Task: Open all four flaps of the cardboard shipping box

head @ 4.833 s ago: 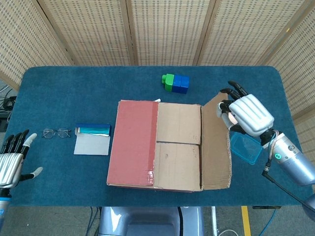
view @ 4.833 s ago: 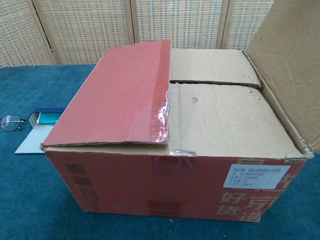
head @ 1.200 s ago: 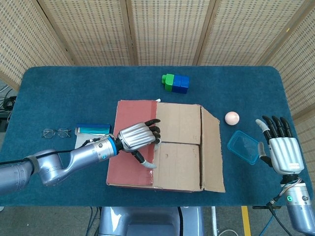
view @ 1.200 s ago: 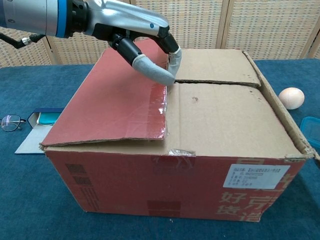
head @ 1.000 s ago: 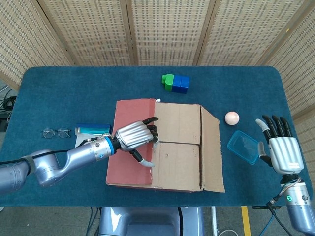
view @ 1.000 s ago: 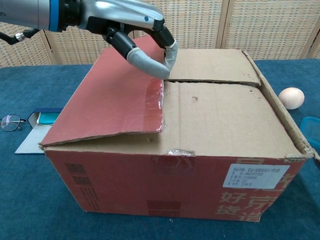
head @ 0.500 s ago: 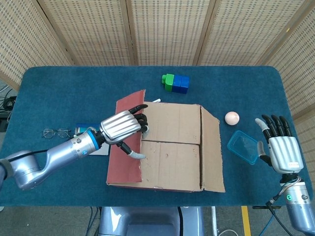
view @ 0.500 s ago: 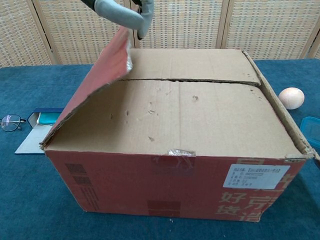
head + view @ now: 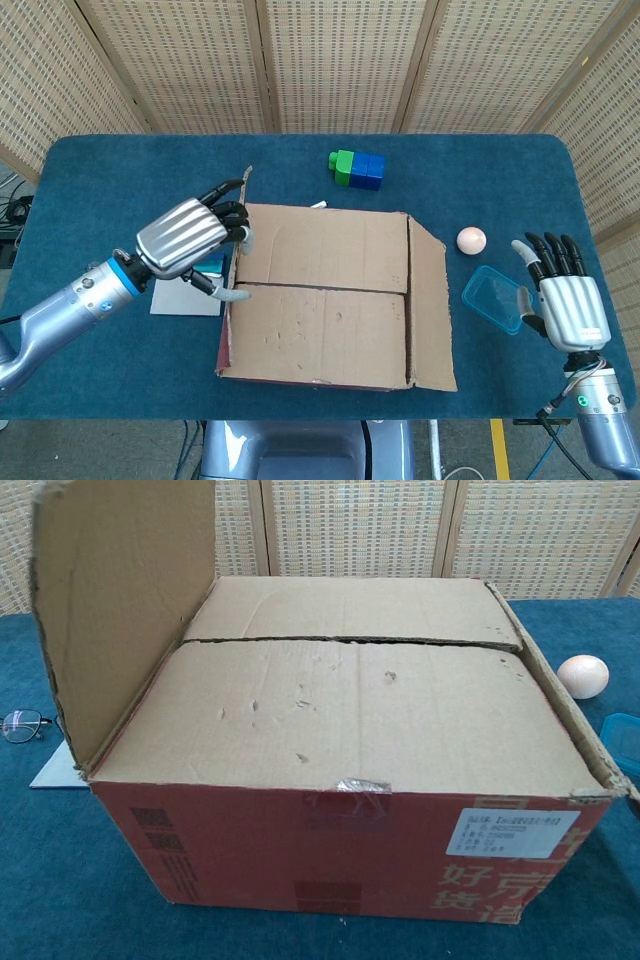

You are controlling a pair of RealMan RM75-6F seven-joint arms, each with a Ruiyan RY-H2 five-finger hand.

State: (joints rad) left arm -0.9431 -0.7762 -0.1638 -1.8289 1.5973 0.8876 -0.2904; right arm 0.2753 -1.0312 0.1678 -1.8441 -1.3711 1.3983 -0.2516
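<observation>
**Left outer flap up, two inner flaps not yet lifted**

The red-and-brown cardboard shipping box (image 9: pixel 320 300) sits mid-table on the blue cloth-covered table (image 9: pixel 130 170), toward the near edge. Its left outer flap (image 9: pixel 120 620) stands roughly upright in the chest view, brown inside face toward the box. The right outer flap (image 9: pixel 430 300) is folded out and down on the right side.

The left hand (image 9: pixel 190 240) is at the upright flap's top edge, fingers (image 9: pixel 225 210) curled around it, thumb on the box side; it looks to be gripping the flap, though the contact itself is partly hidden. The right hand (image 9: pixel 565 300) hangs off to the right near the table's near edge, fingers spread, holding nothing.

Two inner flaps lie flat and closed: the far inner flap (image 9: pixel 350 610) and the near inner flap (image 9: pixel 350 710), meeting at a seam across the box.

Judgement: step in hand is the second outer flap; about half done. Next, swing that flap fully outward and let go, then get fingertips into the seam to lift each inner flap. The seam is tight, so catching an edge may be fiddly.

Also on the table: a beige egg-shaped ball (image 9: pixel 471 240), a clear blue plastic tray (image 9: pixel 495 298), green and blue toy blocks (image 9: pixel 357 169), wire-rimmed glasses (image 9: pixel 20 725).
</observation>
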